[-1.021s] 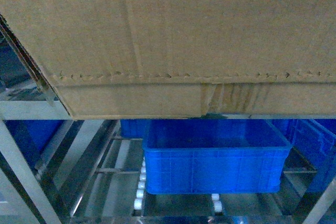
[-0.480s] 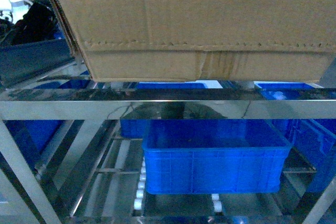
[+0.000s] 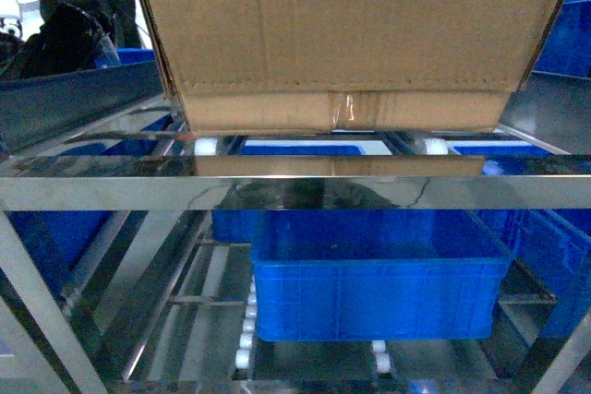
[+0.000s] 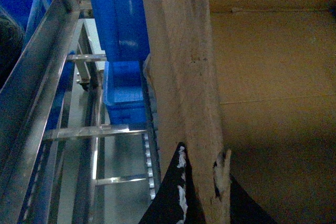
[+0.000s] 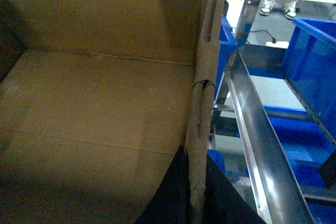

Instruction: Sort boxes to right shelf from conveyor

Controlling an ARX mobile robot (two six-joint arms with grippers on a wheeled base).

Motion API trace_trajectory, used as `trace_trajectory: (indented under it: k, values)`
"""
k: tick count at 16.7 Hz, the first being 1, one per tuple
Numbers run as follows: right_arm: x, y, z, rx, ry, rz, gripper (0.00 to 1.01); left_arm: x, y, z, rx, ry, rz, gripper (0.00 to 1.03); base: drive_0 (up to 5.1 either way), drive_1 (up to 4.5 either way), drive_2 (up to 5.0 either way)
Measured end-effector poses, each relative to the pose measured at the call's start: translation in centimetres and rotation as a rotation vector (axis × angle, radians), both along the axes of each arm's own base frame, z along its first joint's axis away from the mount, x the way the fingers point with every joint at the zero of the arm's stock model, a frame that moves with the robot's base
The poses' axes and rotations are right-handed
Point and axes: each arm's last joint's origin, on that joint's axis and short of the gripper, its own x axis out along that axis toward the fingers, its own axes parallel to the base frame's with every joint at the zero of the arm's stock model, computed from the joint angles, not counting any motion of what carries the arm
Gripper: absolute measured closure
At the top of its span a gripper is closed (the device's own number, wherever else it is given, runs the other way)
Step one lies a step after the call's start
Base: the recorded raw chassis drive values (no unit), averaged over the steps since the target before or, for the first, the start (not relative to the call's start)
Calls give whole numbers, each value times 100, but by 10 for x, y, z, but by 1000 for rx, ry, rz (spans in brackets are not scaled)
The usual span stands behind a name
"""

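The carton (image 3: 346, 39) was held above the steel rack's (image 3: 277, 193) top tier. Left gripper (image 4: 202, 203) and right gripper (image 5: 195, 192) each clamped a carton wall.

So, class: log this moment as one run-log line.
carton: over steel rack | left claw: clamps wall | right claw: clamps wall | blue bin: below

The large brown corrugated cardboard carton (image 3: 351, 34) looks matt, rough and ragged-edged; the shiny stainless-steel shelf rack (image 3: 277, 189) is mirror-smooth; the blue plastic bin (image 3: 379, 288) is smooth and slightly glossy.
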Motion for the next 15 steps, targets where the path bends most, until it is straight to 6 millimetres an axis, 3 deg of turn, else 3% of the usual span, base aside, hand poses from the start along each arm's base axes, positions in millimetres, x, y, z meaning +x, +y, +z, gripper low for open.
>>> trace_trajectory:
  k: [7, 8, 12, 15]
  values:
    - [12, 7, -4, -13, 18, -4, 97, 17, 2, -5, 20, 40, -5, 99, 0, 0, 0]
    - [13, 7, -4, -12, 5, -7, 88, 18, 3, -5, 14, 38, -8, 96, 0, 0, 0]
    - [13, 13, 7, 35, -93, -13, 37, 22, 1, 4, -144, -3, -50, 45, 0, 0, 0]
    - [12, 15, 10, 42, -113, -10, 6, 22, 1, 6, -168, -9, -53, 14, 0, 0, 0]
